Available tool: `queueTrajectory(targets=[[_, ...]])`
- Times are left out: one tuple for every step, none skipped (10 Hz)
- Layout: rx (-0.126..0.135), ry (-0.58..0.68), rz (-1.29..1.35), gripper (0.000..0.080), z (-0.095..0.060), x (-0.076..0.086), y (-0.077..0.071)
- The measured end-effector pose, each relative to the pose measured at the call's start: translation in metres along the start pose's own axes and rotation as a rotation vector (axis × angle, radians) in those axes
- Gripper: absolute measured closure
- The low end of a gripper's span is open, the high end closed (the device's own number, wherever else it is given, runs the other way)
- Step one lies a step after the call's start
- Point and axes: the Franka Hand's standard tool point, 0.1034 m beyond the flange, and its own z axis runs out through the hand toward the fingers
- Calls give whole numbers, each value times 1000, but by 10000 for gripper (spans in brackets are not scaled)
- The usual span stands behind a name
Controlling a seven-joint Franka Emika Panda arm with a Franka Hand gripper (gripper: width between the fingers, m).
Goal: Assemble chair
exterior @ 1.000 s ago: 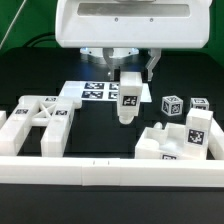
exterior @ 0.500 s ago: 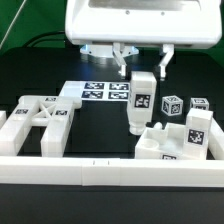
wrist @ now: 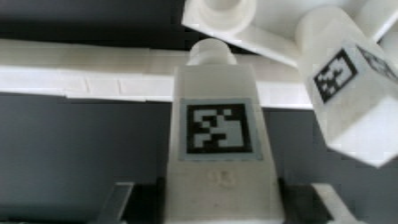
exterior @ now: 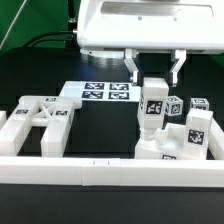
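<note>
My tool (exterior: 154, 76) is closed tight on the upper end of a white post (exterior: 154, 110), one finger on each side. The post hangs upright, and its black-and-white tag faces the exterior camera. Its lower end is at the near-left corner of the big notched block (exterior: 185, 140), which sits on the black surface (exterior: 100, 130) on the exterior view's right. I cannot tell whether post and block are touching.

Two small tagged blocks (exterior: 174, 106) stand just behind the notched block. The other chair pieces (exterior: 40, 120) lie in a cluster well apart, on the exterior view's left. The marker board (exterior: 100, 92) lies flat between the two groups, further back. A long border rail (exterior: 80, 172) runs along the front edge.

In the wrist view my tool (wrist: 217, 202) has the post (wrist: 217, 125) between its fingers, tag up. The post's rounded tip lies just beside another tagged white piece (wrist: 347, 85).
</note>
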Motion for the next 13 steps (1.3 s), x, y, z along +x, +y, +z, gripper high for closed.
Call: queueTrajectory(targets=[[-1,-1,-1,514,1,-1,0],[-3,-4,-2,514,3,-6,1],[-4,-10,-2,514,4,-10,1],[-4,-12,-2,514,4,-12,1],[-3,-14,-3,514,5,-12,1],[-3,-16,-5,514,6,-13,-1],[-3,-18,-6,514,7,-15,-1],[-3,-17,-7,514,8,-14,-1],[-3,-20,-8,514,10,-16,-2],[-4,-28,-10,514,14,-20,-3],[-6,-22,-11,514,16,-20,-3],[-7,-13,-13,514,16,-20,-4],[-7,-7,-15,514,17,-19,-5]])
